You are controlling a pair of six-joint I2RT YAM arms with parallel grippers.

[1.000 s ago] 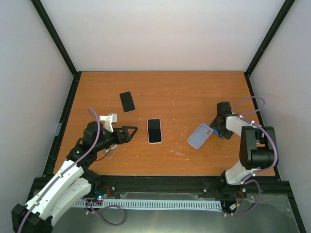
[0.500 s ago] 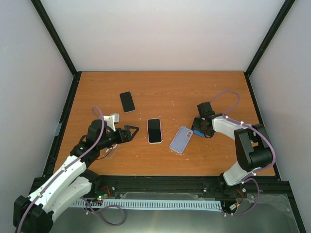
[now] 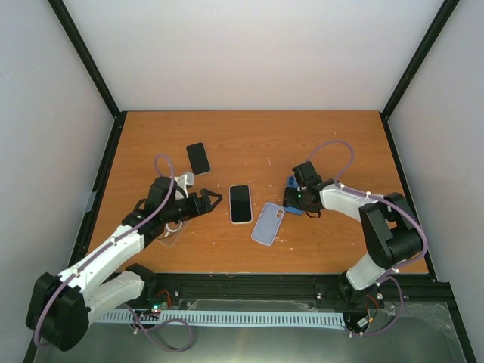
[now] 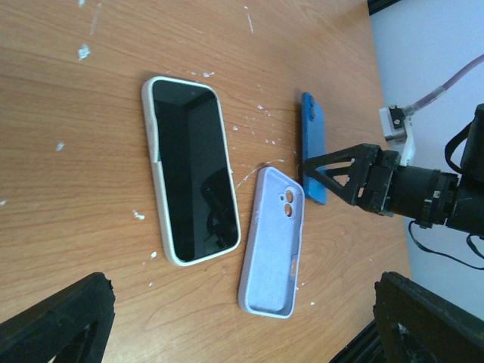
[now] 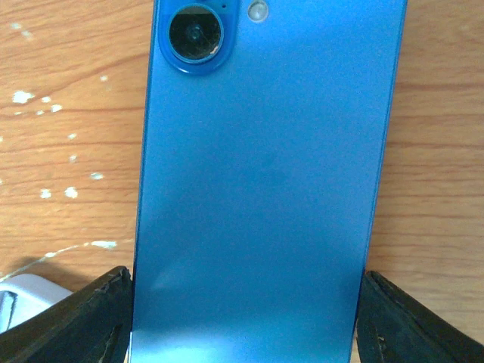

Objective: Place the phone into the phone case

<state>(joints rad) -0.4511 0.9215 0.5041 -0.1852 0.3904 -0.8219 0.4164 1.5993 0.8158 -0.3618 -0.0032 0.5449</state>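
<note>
A blue phone [image 5: 265, 189], back side up with its camera lens at the far end, sits between the fingers of my right gripper [image 5: 246, 321], which is shut on its long edges. From above, that gripper [image 3: 292, 198] holds the phone [image 3: 293, 209] low over the table, just right of the empty lilac phone case [image 3: 267, 224]. The case [image 4: 274, 242] lies open side up, and a corner of it [image 5: 13, 301] shows beside the phone. My left gripper [image 3: 209, 200] hangs open and empty, left of the case, its black fingertips [image 4: 53, 321] wide apart.
A phone in a white case [image 3: 240, 203] lies screen up between the left gripper and the lilac case. A black phone [image 3: 198, 158] lies farther back on the left. White scuff marks dot the wooden table [image 3: 333, 144].
My right gripper moved left with the blue phone, and the lilac case slid left with it, towards the white-cased phone. The left arm mainly lowered its gripper, still left of that phone.
</note>
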